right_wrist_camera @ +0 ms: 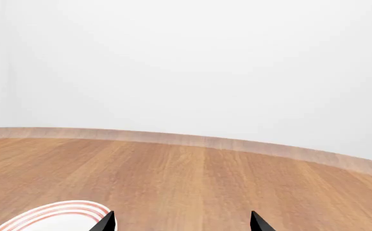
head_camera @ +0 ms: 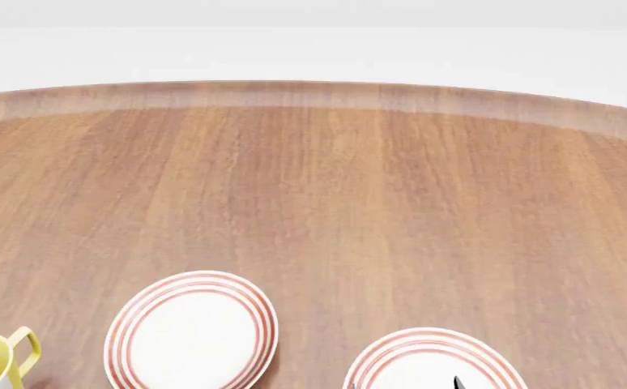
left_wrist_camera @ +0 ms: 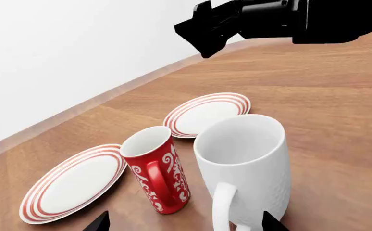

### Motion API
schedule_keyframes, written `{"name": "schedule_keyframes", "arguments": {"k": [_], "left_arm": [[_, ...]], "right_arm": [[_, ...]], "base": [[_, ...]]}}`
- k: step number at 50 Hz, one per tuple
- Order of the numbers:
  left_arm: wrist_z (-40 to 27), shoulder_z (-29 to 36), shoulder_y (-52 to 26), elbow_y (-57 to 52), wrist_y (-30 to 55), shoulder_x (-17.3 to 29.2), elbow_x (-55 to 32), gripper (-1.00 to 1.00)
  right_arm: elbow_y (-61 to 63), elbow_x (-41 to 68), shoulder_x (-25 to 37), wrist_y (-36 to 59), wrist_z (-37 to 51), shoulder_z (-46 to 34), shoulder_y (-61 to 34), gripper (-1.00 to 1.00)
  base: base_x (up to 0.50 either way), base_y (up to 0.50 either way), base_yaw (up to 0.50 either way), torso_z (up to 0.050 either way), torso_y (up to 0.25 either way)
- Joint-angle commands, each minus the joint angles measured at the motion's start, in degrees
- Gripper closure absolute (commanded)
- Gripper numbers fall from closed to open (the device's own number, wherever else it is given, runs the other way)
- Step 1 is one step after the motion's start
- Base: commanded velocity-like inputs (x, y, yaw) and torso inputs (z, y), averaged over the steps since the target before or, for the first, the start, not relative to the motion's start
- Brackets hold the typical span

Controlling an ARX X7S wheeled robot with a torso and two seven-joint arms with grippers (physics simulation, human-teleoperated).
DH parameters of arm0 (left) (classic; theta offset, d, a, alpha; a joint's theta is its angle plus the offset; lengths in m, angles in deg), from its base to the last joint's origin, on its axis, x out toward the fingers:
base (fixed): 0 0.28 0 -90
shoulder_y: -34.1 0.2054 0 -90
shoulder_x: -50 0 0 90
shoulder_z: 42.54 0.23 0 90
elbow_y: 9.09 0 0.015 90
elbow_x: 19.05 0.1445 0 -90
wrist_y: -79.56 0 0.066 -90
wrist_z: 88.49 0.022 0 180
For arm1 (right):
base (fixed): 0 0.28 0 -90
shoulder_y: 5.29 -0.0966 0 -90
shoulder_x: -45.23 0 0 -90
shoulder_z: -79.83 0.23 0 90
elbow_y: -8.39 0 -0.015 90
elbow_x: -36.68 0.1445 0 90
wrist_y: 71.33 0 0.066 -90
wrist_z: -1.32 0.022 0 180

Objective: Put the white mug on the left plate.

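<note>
**Approach to white mug, grasp pending**

Left tool (left_wrist_camera: pixel 184 222) spread apart, tips flanking white mug (left_wrist_camera: pixel 243 163), nothing clamped. Mug upright on counter (left_wrist_camera: pixel 327 96), beside red mug (left_wrist_camera: pixel 157 168), near left plate (left_wrist_camera: pixel 70 185). Right tool (right_wrist_camera: pixel 182 222) likewise spread, idle. Next: close on mug, lift clear, carry over plate.

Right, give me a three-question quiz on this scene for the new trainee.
1. True or false: the white mug stands on the left plate.
2. What stands right beside the white mug? A) red mug B) yellow bowl C) spoon
3. Fill in: the table holds ___ plates.
Key: 1 false; 2 A; 3 two.
</note>
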Motion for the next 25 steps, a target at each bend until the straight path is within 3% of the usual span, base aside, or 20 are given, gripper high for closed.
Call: {"name": "schedule_keyframes", "arguments": {"k": [1,25], "left_arm": [[-1.2,1.8,-3.1,3.8,-0.7,0.7,2.5,-1.0],[-3.1,4.8,-6.6,7.8,1.2,2.2,6.7,-1.0]], "right_arm": [[-0.1,0.2,0.2,0.0,0.2,-0.3,-0.2,-1.0],[0.0,0.5,0.7,0.1,0.8,-0.8,-0.3,-1.0]], "base": [[0.0,0.0,0.0,0.0,0.0],[0.0,0.0,0.0,0.0,0.0]]}}
